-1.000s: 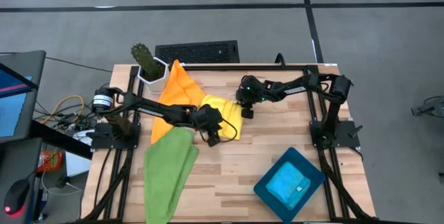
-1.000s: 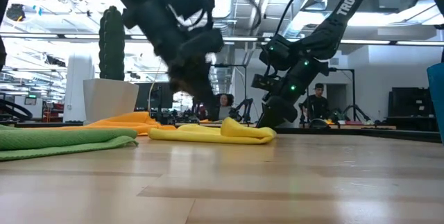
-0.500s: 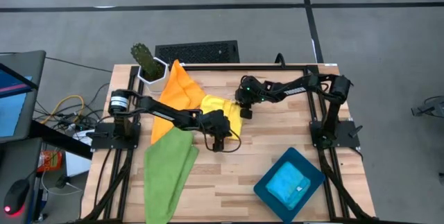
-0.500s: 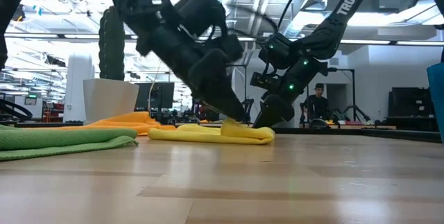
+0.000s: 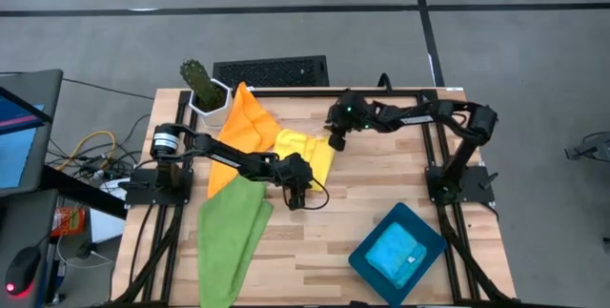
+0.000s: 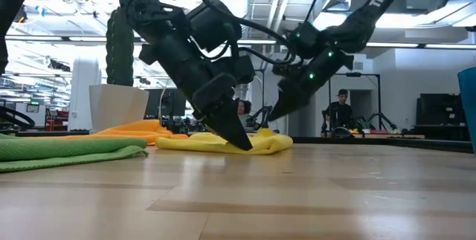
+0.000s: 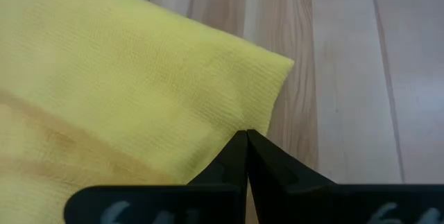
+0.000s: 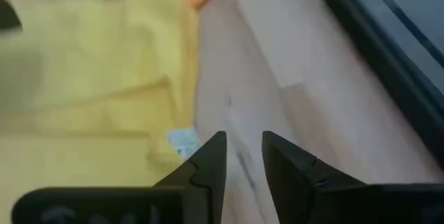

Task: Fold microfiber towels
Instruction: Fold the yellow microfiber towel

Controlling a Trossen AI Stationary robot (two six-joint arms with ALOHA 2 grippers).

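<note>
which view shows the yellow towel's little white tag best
The right wrist view: the tag sits at the yellow towel edge, just past the right gripper. The left wrist view shows only a plain corner; the high and low views show the towel but no tag.

You have a wooden desk (image 5: pixel 372 194) with a dark teal tray (image 5: pixel 360 260) sitting near its front right corner. At the back left corner stands a cactus (image 5: pixel 196 76) in a white pot (image 5: pixel 210 101), and a black floor grate (image 5: pixel 271 71) lies just behind the desk. In the low view, a person (image 6: pixel 341 112) stands far off in the room.
</note>
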